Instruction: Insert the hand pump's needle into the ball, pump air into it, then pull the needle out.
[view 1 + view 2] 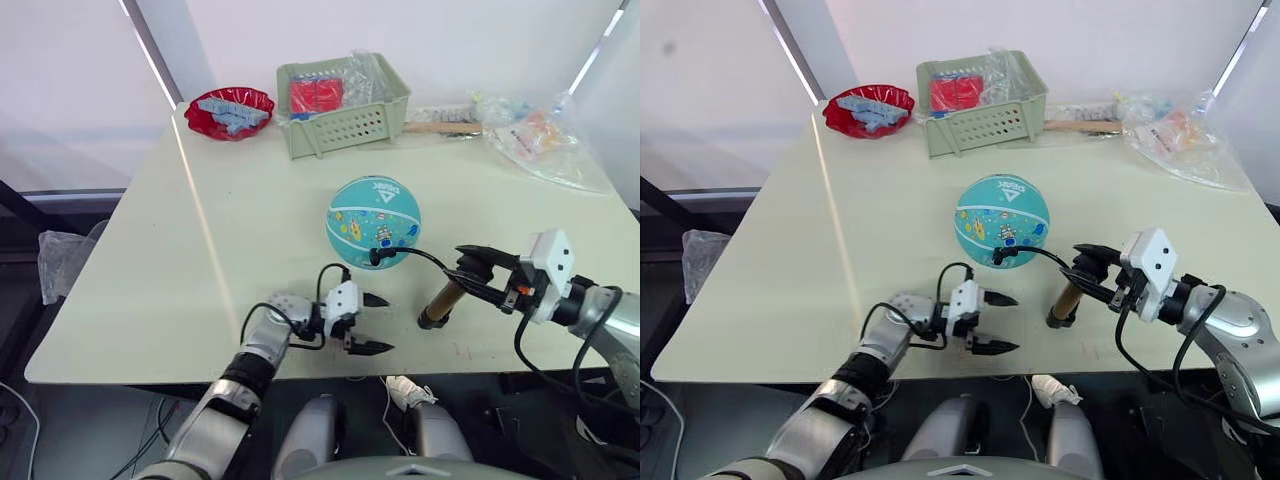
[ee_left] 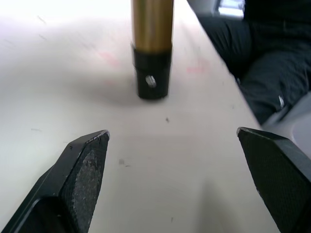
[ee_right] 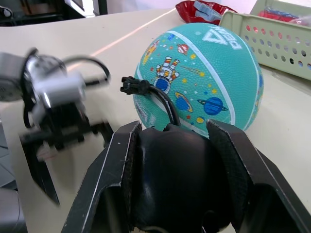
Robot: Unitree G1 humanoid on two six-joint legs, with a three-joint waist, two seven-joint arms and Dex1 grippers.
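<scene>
Bronze metal hand pump (image 1: 441,303), stiff and slippery, standing on table (image 1: 150,280); right gripper (image 1: 478,268) fingers clasping its handle, left gripper (image 1: 372,323) fingers gaping at 9 o'clock.

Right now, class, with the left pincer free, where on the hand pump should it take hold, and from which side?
Grip the bare bronze barrel of the hand pump near its black base. Come from the robot's left, where the open left pincer already faces it; the right pincer covers the handle.
</scene>
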